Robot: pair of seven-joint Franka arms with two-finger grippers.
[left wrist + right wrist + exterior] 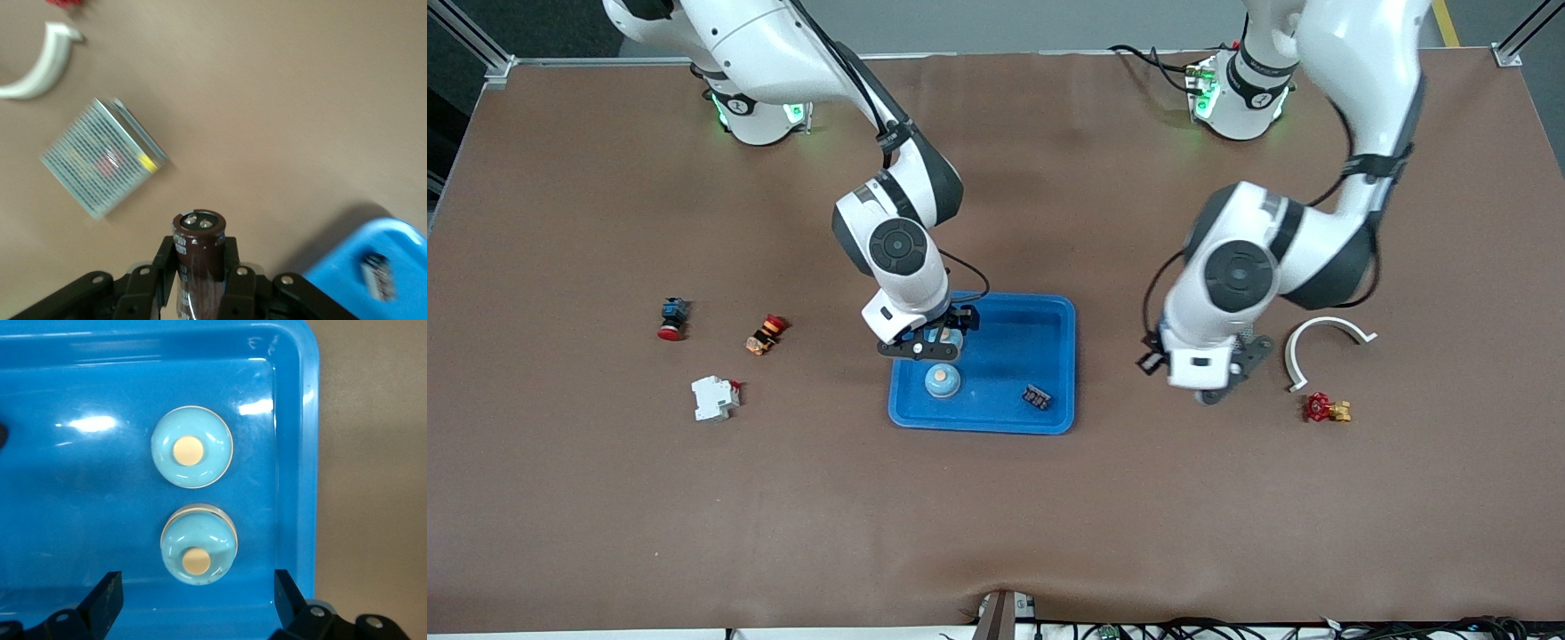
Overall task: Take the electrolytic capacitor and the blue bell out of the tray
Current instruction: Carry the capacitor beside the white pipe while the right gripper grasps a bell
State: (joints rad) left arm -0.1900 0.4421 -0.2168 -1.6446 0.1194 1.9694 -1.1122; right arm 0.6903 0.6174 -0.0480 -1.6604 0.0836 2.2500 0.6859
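In the front view, half the job looks done. The left gripper (1213, 389) is off the tray (1049, 313) and over the bare table (996, 533), toward the left arm's end. You cannot see its fingers here. The right gripper (927, 345) hangs over the tray, right above one bell (946, 338). A second bell (942, 380) sits in the tray just beside that gripper, nearer the front camera. A small black part (1036, 396) lies in the tray too, well apart from the gripper.

In the left wrist view, the left gripper (199, 267) is closed on the capacitor (199, 248). So the capacitor is out of the tray, but it is not set down yet. It is a dark brown can with a dark top and two small metal ends. It stands straight up between the fingers. Below it is bare table. A mesh box (100, 157) and a white curved piece (40, 67) lie a bit away from the gripper. One corner of the tray (347, 280) shows beside it.

In the right wrist view, the right gripper (197, 580) is wide open and holds nothing. Both bells are in the tray (300, 453), so that part of the job is left. One bell (199, 545) sits between the open fingers (107, 597). The other bell (192, 448) is just past the fingertips. Each is a round, light blue dome with a cream button on top. They sit close together but do not touch.
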